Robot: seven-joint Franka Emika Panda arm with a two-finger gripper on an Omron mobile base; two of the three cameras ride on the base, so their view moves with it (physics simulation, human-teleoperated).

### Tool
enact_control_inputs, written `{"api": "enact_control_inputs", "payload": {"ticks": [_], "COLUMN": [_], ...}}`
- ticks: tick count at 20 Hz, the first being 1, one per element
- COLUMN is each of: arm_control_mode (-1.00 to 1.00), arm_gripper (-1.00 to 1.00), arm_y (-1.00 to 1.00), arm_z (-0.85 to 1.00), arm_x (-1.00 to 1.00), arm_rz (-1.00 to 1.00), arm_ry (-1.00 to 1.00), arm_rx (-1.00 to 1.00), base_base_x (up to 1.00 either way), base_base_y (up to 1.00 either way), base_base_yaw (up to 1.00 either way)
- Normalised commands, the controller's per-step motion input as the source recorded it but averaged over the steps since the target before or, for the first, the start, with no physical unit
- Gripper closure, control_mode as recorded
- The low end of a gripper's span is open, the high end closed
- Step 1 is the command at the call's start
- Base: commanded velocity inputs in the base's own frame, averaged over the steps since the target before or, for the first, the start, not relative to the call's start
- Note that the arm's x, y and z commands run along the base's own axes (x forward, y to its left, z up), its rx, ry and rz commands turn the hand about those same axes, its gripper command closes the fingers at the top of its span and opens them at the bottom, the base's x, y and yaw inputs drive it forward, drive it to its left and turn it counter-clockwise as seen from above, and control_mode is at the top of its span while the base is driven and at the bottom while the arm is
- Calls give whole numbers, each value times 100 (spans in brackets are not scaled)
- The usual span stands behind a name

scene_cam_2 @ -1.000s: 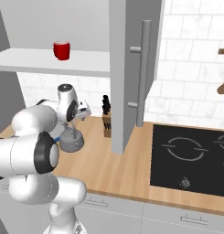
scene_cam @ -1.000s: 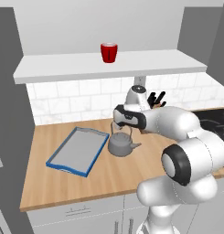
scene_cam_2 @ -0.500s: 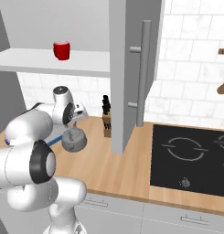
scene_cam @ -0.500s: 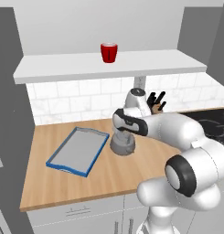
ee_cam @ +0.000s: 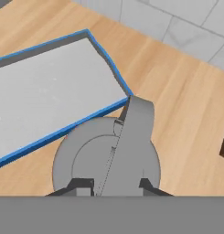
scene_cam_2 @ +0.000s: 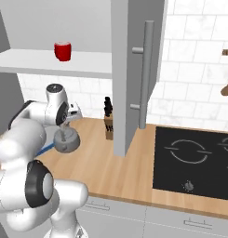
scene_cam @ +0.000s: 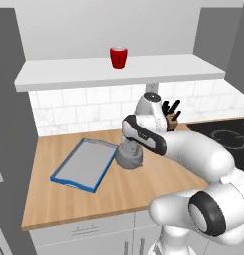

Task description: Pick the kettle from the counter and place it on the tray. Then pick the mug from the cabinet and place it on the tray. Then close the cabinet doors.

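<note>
1. Squat grey metal kettle (scene_cam: 129,157) sits on the light wooden butcher-block counter (scene_cam: 143,187), just beside the flat blue-rimmed tray (scene_cam: 83,164).
2. Two-finger gripper (ee_cam: 111,183) directly above the kettle; jaws drawn close, pinching its arched handle (ee_cam: 131,137).
3. Risk: thin handle grip; the kettle could swing or slip during the lift.
4. Risk: low carry may catch the tray rim.
5. Small red mug (scene_cam: 119,56) on the cabinet shelf (scene_cam: 118,71); doors open.
</note>
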Motion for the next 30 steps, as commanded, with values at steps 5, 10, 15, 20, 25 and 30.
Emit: {"api": "enact_control_inputs", "payload": {"ticks": [5, 10, 15, 20, 25, 30], "arm_control_mode": [-100, -100, -100, -100, -100, -100], "arm_gripper": [100, 100, 100, 100, 100, 100], "arm_y": [80, 92, 73, 37, 7, -1], "arm_z": [41, 3, 2, -1, -5, -9], "arm_x": [-17, 14, 33, 41, 35, 31], "arm_rz": [5, 1, 0, 0, 0, 0], "arm_ry": [2, -11, -7, -2, 0, 0], "arm_rx": [1, -1, 0, -5, -10, -11], "base_base_x": [0, 0, 0, 0, 0, 0], "base_base_y": [0, 0, 0, 0, 0, 0], "base_base_yaw": [0, 0, 0, 0, 0, 0]}}
